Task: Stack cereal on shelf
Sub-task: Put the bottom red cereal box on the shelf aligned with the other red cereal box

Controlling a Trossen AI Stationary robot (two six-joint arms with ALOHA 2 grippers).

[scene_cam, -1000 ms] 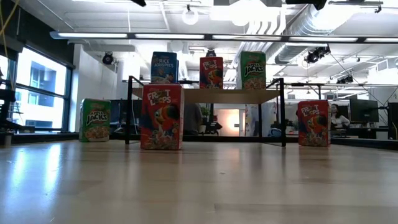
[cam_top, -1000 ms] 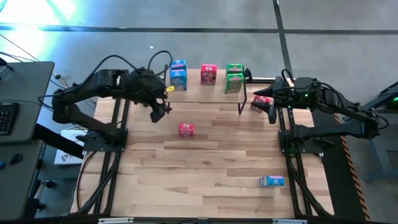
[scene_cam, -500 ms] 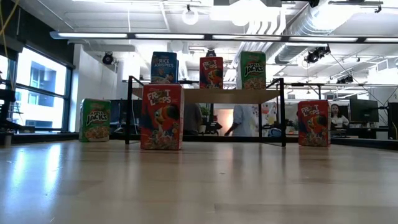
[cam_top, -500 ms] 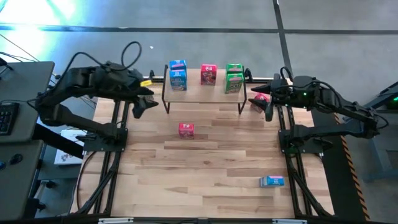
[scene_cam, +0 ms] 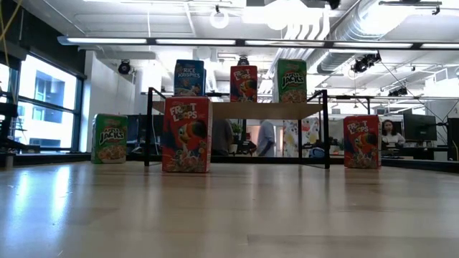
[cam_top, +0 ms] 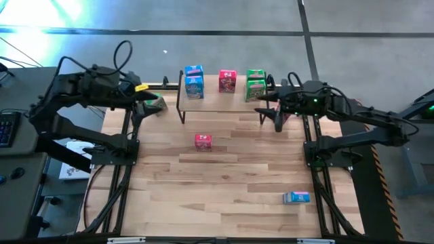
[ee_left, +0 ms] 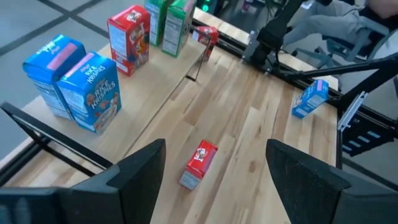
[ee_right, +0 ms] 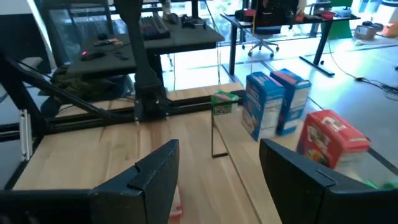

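The shelf stands at the table's far edge. It carries two blue boxes, one pink-red box and two green boxes. Another pink-red box stands upright on the table in front of the shelf. A blue box lies near the right near corner. A green box stands left of the shelf, and a pink-red box stands right of it. My left gripper hovers open by the green box. My right gripper hovers open at the shelf's right end.
Black frame rails run along both sides of the wooden tabletop. Bare planks stretch across the table's near half. In the low view, people and desks show in the room behind the shelf.
My left gripper has drawn back from the shelf's left end toward the table's left edge, to beside the green box. My right gripper has moved left, toward the shelf's right end and over the pink-red box there. No box has moved.
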